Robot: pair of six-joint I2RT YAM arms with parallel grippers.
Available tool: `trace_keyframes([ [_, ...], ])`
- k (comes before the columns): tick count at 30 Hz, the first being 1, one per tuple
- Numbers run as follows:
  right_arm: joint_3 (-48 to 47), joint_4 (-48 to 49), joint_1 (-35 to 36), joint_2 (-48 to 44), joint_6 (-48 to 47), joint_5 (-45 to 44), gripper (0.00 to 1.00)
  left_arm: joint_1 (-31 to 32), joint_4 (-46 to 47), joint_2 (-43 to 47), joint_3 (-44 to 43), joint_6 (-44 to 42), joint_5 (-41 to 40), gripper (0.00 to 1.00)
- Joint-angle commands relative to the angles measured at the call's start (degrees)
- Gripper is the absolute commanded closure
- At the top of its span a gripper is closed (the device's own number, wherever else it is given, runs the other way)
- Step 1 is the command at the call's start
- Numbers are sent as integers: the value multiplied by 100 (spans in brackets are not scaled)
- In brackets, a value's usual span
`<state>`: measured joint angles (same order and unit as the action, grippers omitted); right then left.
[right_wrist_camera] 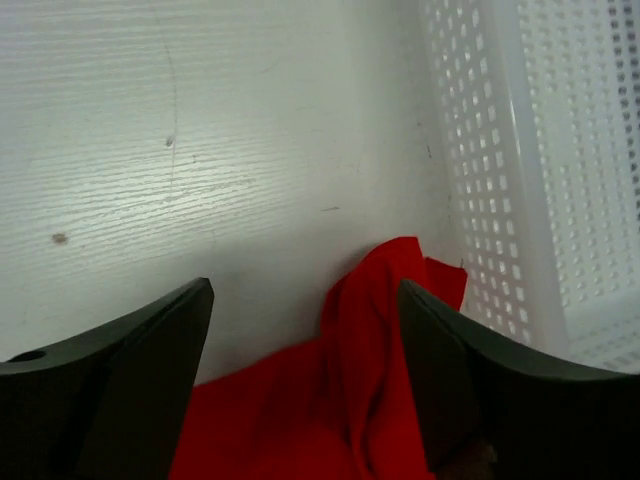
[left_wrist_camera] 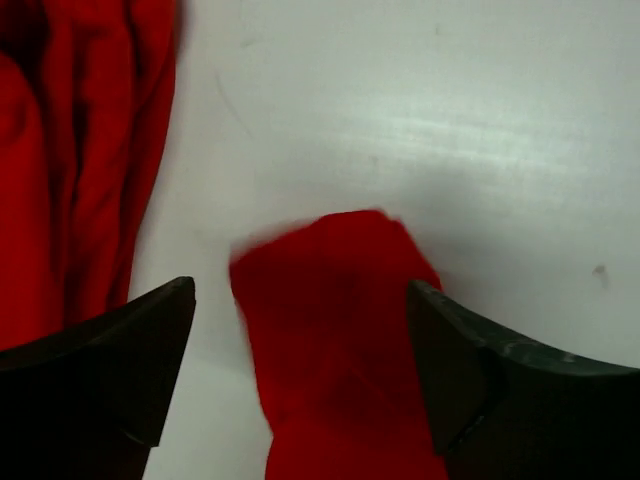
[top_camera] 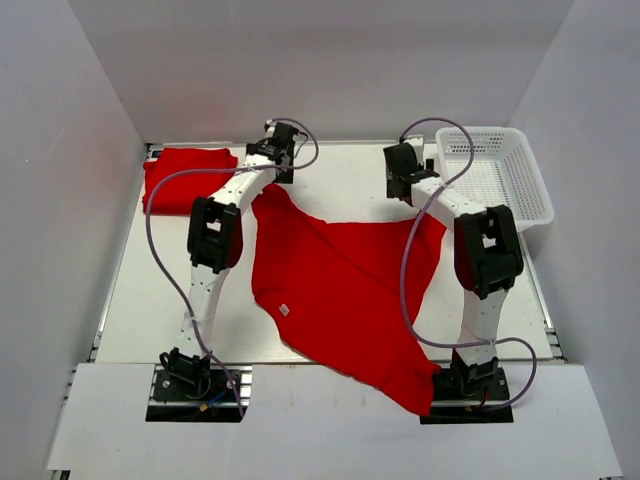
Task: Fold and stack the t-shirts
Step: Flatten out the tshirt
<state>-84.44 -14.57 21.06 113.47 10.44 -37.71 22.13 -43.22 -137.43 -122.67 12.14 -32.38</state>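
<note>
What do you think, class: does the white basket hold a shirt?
No, the basket shows bare mesh; the spread t-shirt and the folded t-shirt lie on the table.

nothing legible; the white neck label [top_camera: 284, 310] on the t-shirt [top_camera: 340, 290] is unreadable.

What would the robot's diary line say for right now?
spread t-shirt: unfolded, mid-table | other t-shirt: far-left corner | left fingers: open, over spread t-shirt | right fingers: open, over spread t-shirt, beside basket
</note>
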Motion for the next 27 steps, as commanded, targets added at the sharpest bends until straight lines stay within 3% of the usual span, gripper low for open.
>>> trace_keyframes([
  [1,-512,-161,-14,-536,30,570,17,-112,-477,199,-1215,16,460,0],
  [2,-494,-152,-23,-597,-15,659,10,-165,-329,268,-1102,-79,556,0],
  [6,-318,-248,-5,-1132,-156,1194,10,-165,384,1146,337,-133,918,0],
  [14,516,-1021,12,-2074,72,1635,10,-165,-28,2544,1525,287,971,0],
  [20,1648,-1364,12,-3145,371,1750,10,-165,-160,3774,3078,701,952,0],
  [23,2227,-1470,12,-3558,424,2197,10,-165,155,4222,3765,790,1128,0],
  [27,2827,-1688,56,-3964,266,2857,10,-165,227,4120,3856,790,1181,0],
])
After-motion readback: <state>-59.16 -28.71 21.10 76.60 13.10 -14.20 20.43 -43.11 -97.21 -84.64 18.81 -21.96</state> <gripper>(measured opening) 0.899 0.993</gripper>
